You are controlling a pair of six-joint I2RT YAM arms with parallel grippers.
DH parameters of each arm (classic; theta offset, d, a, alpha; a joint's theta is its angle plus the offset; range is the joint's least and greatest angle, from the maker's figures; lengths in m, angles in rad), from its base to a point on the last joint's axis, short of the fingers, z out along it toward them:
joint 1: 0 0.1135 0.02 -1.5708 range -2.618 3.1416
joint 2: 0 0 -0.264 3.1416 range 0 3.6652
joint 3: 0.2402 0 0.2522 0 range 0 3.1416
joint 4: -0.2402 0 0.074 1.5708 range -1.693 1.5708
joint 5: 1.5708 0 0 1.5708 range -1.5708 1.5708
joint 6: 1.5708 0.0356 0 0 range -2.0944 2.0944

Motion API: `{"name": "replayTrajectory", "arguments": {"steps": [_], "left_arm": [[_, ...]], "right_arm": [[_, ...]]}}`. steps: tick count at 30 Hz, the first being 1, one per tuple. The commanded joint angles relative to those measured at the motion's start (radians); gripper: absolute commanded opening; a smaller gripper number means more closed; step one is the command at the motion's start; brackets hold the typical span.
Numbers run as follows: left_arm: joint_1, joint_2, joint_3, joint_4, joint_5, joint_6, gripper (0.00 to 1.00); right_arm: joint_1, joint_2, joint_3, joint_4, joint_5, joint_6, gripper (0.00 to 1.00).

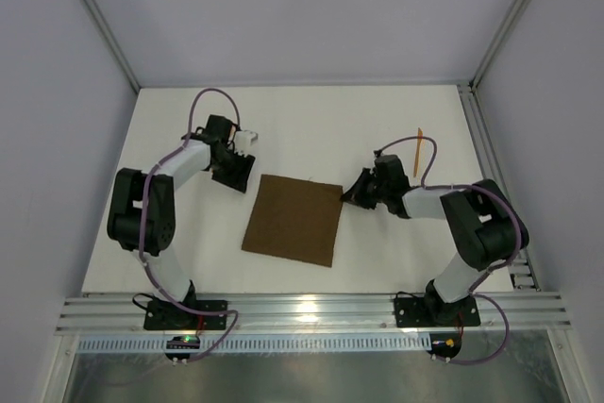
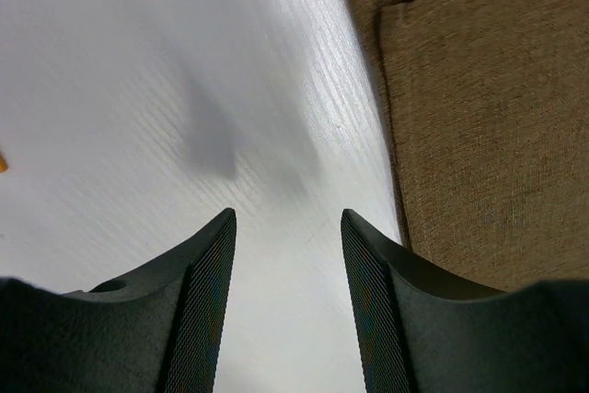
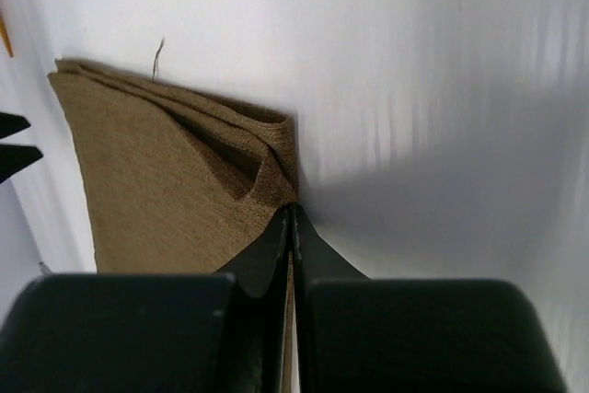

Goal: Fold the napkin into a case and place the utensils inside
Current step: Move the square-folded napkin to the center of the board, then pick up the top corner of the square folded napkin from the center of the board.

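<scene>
Napkin (image 1: 294,219) edge clamped between closed right gripper (image 3: 292,213), lower centre; left gripper (image 2: 288,220) agape, empty. Risk: layers caught unevenly, fold skewed if pulled.

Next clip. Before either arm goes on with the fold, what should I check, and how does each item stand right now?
1. Corner grip: ok. The right hand is shut at a corner of the napkin, with a sliver of cloth between its fingers.
2. Second grip: not ok. The left hand is open over the bare table beside the napkin's edge, holding nothing.
3. Fold progress: not ok. The napkin is layered but broad, not a narrow pouch.
4. Both utensils located: cannot tell. One orange utensil lies far right; a second is not clearly seen.
5. Cloth free of utensils: ok. Nothing lies on it.
</scene>
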Motion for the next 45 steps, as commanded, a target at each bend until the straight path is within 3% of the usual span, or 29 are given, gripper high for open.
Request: {"name": "replayTrajectory", "arguments": {"steps": [1,4,6,7,8,10,14,17,20,23,24,26,28,33,45], "left_arm": [[0.001,0.027,0.052,-0.043,0.039,0.026,0.52],[-0.001,0.028,0.067,-0.075,0.045,0.038,0.52],[-0.001,0.025,0.075,-0.094,0.038,0.058,0.52],[-0.001,0.019,0.078,-0.103,0.033,0.064,0.52],[-0.001,0.013,0.080,-0.121,0.027,0.070,0.52],[0.001,-0.008,0.078,-0.147,0.015,0.084,0.52],[0.001,-0.059,0.069,-0.184,0.013,0.096,0.52],[0.004,-0.087,0.058,-0.211,0.013,0.104,0.54],[0.007,-0.091,0.057,-0.220,0.022,0.104,0.54],[0.007,-0.085,0.066,-0.227,0.024,0.104,0.54],[0.007,-0.081,0.067,-0.226,0.027,0.105,0.54],[0.007,-0.079,0.075,-0.226,0.030,0.107,0.54],[0.008,-0.076,0.080,-0.223,0.033,0.107,0.54],[0.010,-0.077,0.074,-0.220,0.033,0.110,0.54],[0.014,-0.070,0.063,-0.214,0.042,0.113,0.53]], "right_arm": [[0.026,-0.122,-0.202,0.092,0.124,0.154,0.03],[0.034,-0.224,-0.346,0.187,0.161,0.250,0.05],[0.040,-0.216,-0.289,0.093,0.128,0.196,0.21],[0.040,-0.206,-0.246,0.021,0.114,0.104,0.44],[0.040,-0.199,-0.201,-0.047,0.127,0.061,0.53],[0.040,-0.231,-0.109,-0.200,0.216,-0.060,0.66],[0.040,-0.299,0.059,-0.329,0.288,-0.299,0.73],[0.060,-0.198,0.263,-0.392,0.188,-0.482,0.74],[0.162,-0.001,0.512,-0.507,0.111,-0.625,0.73],[0.276,0.211,0.745,-0.616,0.107,-0.794,0.64],[0.296,0.256,0.847,-0.654,0.098,-0.838,0.57],[0.333,0.361,0.954,-0.665,0.078,-0.854,0.49],[0.345,0.411,0.999,-0.650,0.033,-0.849,0.42],[0.361,0.524,1.120,-0.672,-0.015,-0.837,0.42],[0.371,0.560,1.106,-0.650,0.048,-0.785,0.42]]}}
